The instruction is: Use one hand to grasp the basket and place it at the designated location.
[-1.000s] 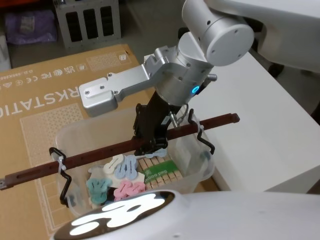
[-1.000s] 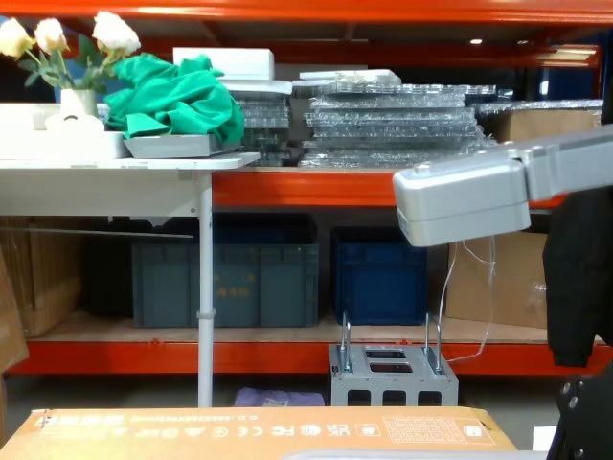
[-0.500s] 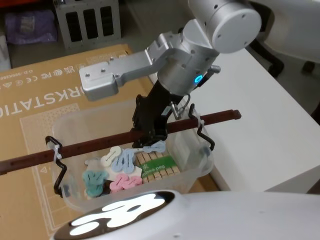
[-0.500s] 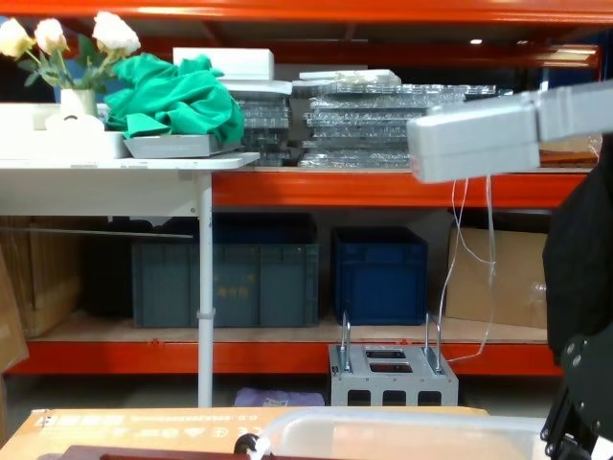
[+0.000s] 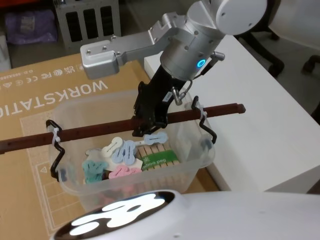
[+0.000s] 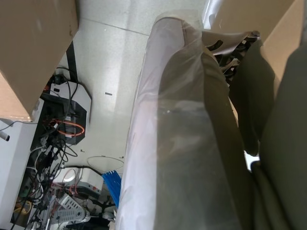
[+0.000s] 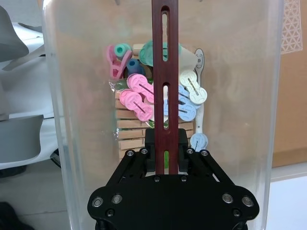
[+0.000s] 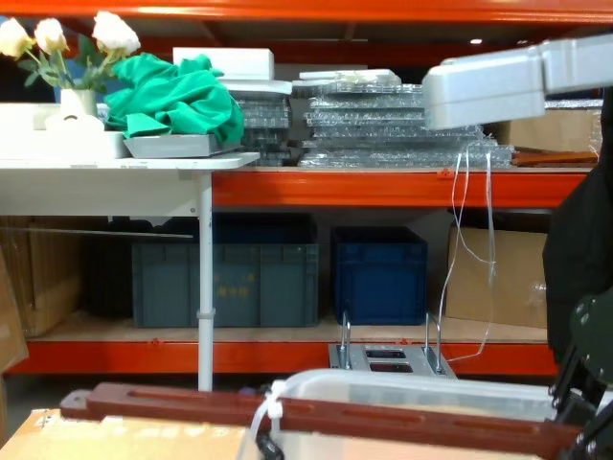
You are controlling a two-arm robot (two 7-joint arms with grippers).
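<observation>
Gripping the reddish-brown handle [image 5: 90,133] mid-bar with my right end effector [image 5: 146,126] clenched on it, I am holding the translucent basket [image 5: 196,165] over the cardboard box [image 5: 30,100], just beside the white bench [image 5: 260,120].

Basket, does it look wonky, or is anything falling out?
A little odd: the basket hangs from its long brown handle, which pokes out far past both sides. The right gripper is shut on it near the middle. The clothes pegs sit inside; nothing has spilled.
</observation>
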